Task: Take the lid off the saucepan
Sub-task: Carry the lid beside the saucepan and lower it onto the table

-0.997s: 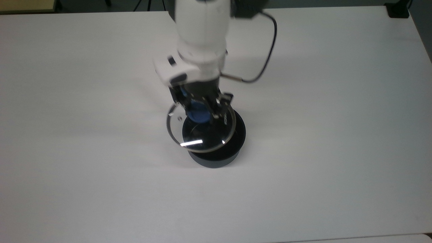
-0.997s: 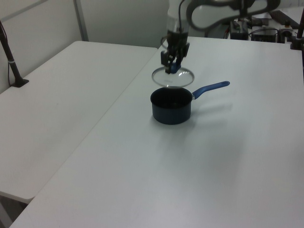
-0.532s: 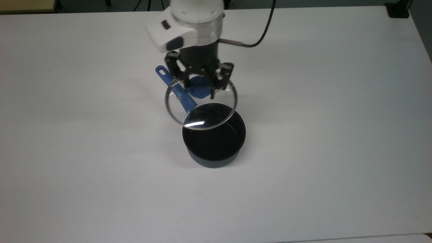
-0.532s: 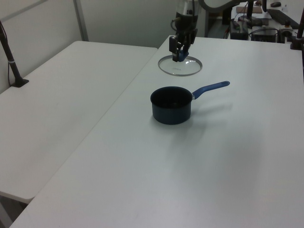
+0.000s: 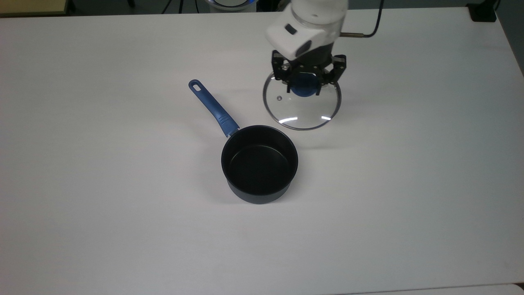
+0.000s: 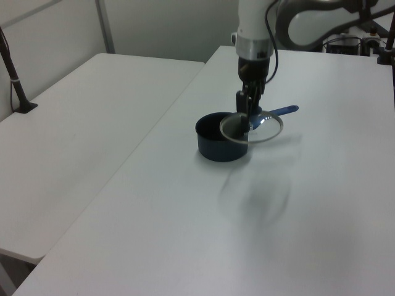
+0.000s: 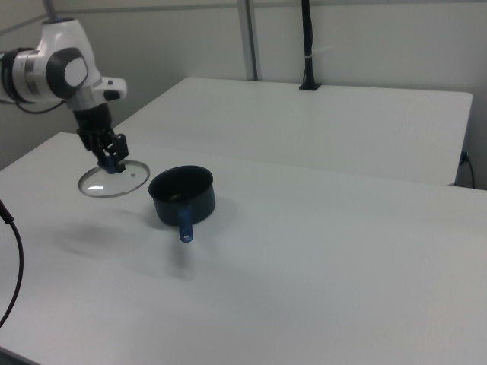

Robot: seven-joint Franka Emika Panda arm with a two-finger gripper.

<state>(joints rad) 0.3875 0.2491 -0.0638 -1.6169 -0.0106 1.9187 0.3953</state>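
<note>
Change: the arm has carried the lid [image 5: 302, 102] away from above the saucepan [image 5: 259, 164]; half a second ago the glass disc overlapped the pot's rim in the top view, and now it is clear of the pot, toward the top view's upper right.
Jaws: the gripper [image 5: 308, 80] is clenched on the lid's blue knob [image 5: 305, 86], one black finger on each side of it.
Lid: it hangs level from the jaws above the bench [image 5: 409, 184], not touching it; in the right view its shadow [image 7: 84, 237] lies apart from it on the bench surface. The small vent hole [image 5: 279, 98] is on the top view's left of the knob.
Lid, other views: in the left view the lid [image 6: 262, 127] appears in front of the pot's handle; in the right view the lid [image 7: 114, 180] is just beside the pot, on the right view's left.
Saucepan: it stands upright and uncovered near the middle of the bench, the black inside open to see.
Handle: the long blue handle [image 5: 213, 107] points toward the far edge of the bench in the top view, a little to the top view's left, with the slot at its end.
Arm: the white wrist [image 5: 305, 28] comes in from the far edge in the top view, with a dark cable [image 5: 374, 26] beside it.
</note>
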